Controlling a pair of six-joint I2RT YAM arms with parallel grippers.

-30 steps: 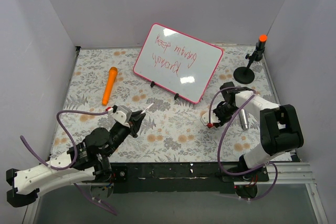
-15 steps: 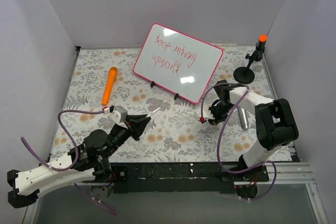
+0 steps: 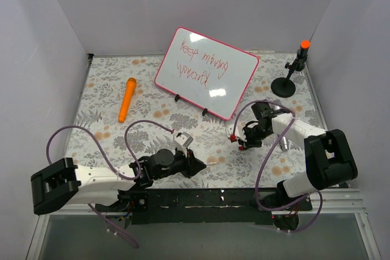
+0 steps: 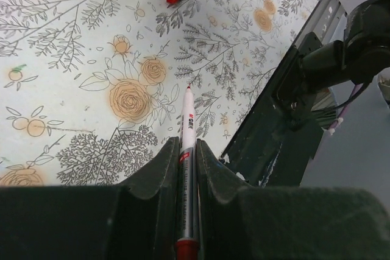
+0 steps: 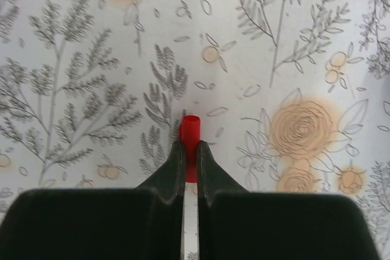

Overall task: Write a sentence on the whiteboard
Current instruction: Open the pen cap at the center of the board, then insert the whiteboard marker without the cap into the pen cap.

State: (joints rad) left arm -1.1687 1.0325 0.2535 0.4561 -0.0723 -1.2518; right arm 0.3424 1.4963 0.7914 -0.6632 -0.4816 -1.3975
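- The board [image 3: 239, 76] is propped on its feet at the far middle of the table [image 3: 201, 129]. The sentence [image 3: 201, 60] runs across it in two red lines, and the writing looks done.
- Left gripper [image 4: 187, 150], low by the near edge: jaws closed on the pen [image 4: 187, 117]. Its bare tip points out over the table, clear of it.
- Right gripper [image 5: 190, 150], right of centre and apart from the left one: jaws pinched on the red cap [image 5: 191, 129], only its end showing.
- Likely step in hand: capping the pen.
- Risk: the cap seems held by a short length, so an off-axis push could twist it out of the jaws.
- Risk: the tip is bare, so a deep dip would mark the table.
- Risk: a missed approach could smear ink on the right gripper or slide the pen back through its grip.
- Risk: a wide swing toward the far side could knock the board or smudge the sentence.
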